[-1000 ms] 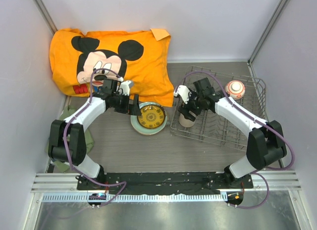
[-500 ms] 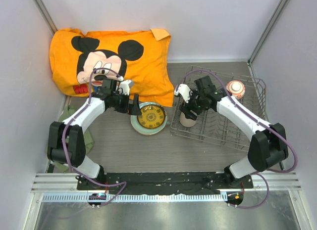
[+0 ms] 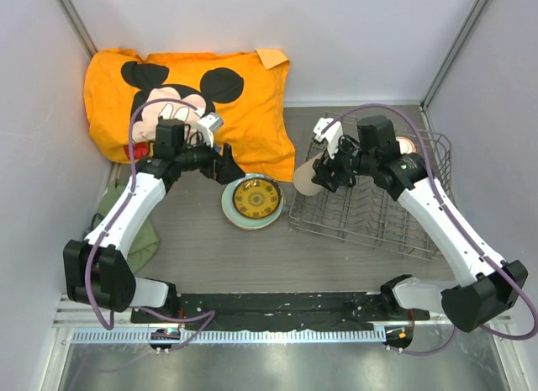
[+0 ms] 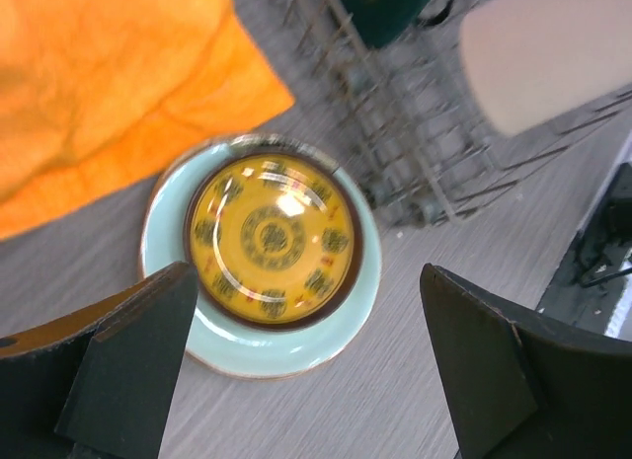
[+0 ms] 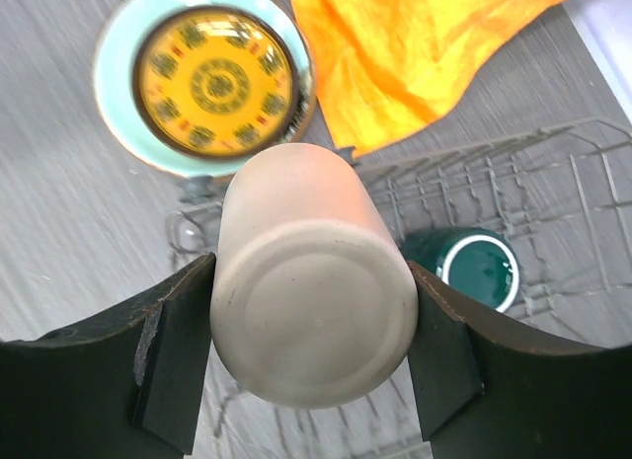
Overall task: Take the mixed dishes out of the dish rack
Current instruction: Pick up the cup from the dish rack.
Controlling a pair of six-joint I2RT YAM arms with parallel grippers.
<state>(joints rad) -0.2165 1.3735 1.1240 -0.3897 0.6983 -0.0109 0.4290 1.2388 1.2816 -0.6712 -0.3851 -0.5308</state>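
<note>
My right gripper (image 3: 324, 171) is shut on the beige handleless cup (image 3: 308, 177) and holds it tipped on its side above the left end of the grey wire dish rack (image 3: 370, 214). In the right wrist view the cup (image 5: 311, 301) fills the gap between the fingers. The dark teal mug (image 5: 474, 267) sits in the rack below it. The small red-orange bowl (image 3: 409, 144) shows partly behind my right arm. The pale-green plate with a yellow centre (image 3: 255, 198) lies on the table left of the rack. My left gripper (image 3: 227, 166) is open above the plate (image 4: 267, 252). The cream floral plate is out of view.
An orange Mickey Mouse cushion (image 3: 193, 97) lies at the back left, its edge close to the plate. A green cloth (image 3: 139, 231) lies at the left by my left arm. Grey walls close in both sides and the back.
My right gripper has lifted the beige cup up out of the rack and tipped it sideways. My left gripper has risen.
</note>
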